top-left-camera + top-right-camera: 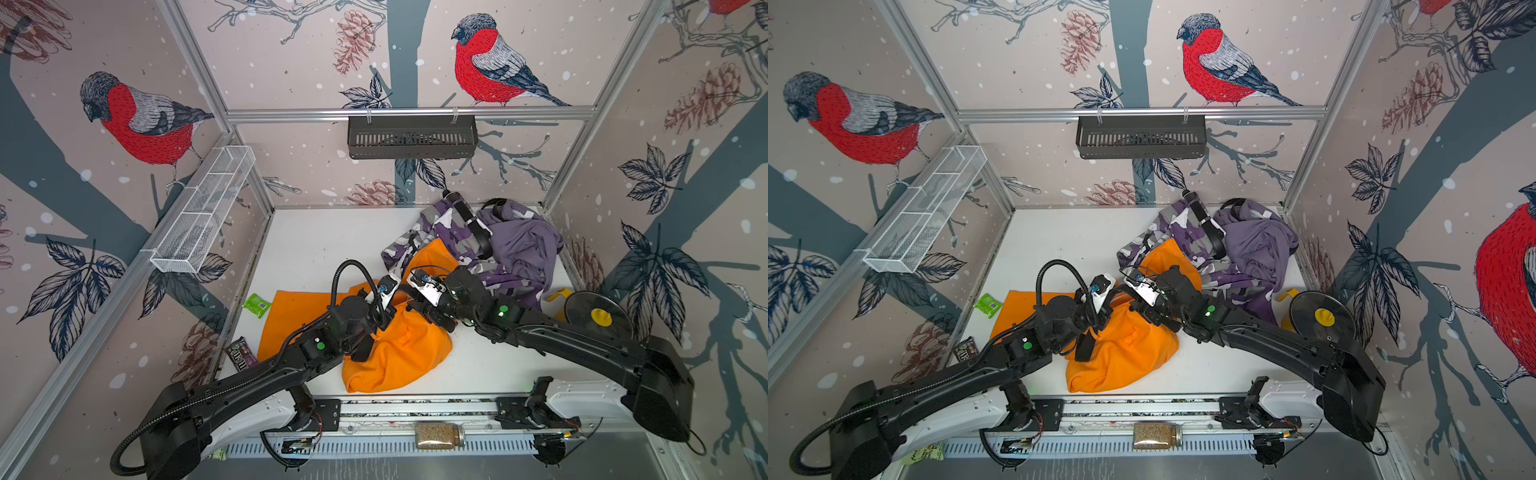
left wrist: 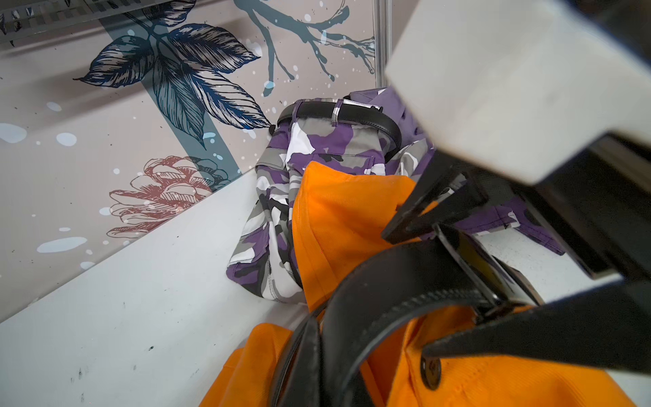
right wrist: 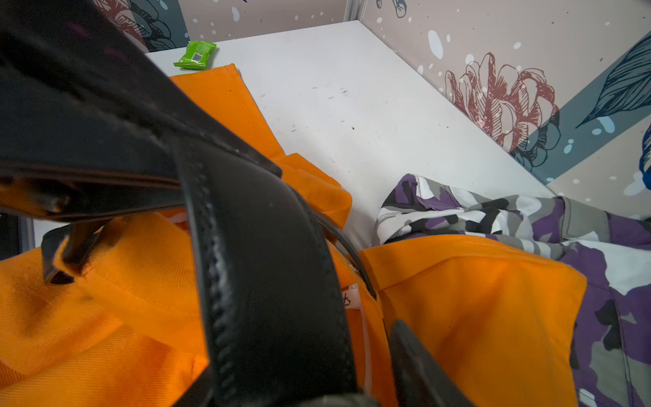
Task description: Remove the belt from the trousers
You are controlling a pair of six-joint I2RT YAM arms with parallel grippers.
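The black belt (image 3: 267, 264) is pictured at the waistband of the orange trousers (image 1: 399, 349), which are heaped at the middle of the white table (image 1: 324, 249) with both arms bent over them. In the left wrist view, the left gripper (image 2: 407, 294) is seen pressed together on the belt away from its buckle. The right gripper (image 3: 334, 246) is spread, with its jaws set on either side of the strap. Orange cloth can be seen between the strap and one finger.

Three containers are shown. A white wire basket (image 1: 203, 208), divided into compartments, is hung on the left wall. A black slotted basket (image 1: 411, 137) is hooked to the rear rail, and what it holds cannot be made out. A glass jar (image 1: 440, 435), filled with tan grain, is laid on its side on the front rail and is visible in both top views.

Camouflage trousers (image 1: 440, 237) carrying a second belt (image 1: 473, 224) are piled in the far right corner, touching the orange pair. A green packet (image 1: 257, 305) is seen just beside an orange trouser leg, near the left wall.
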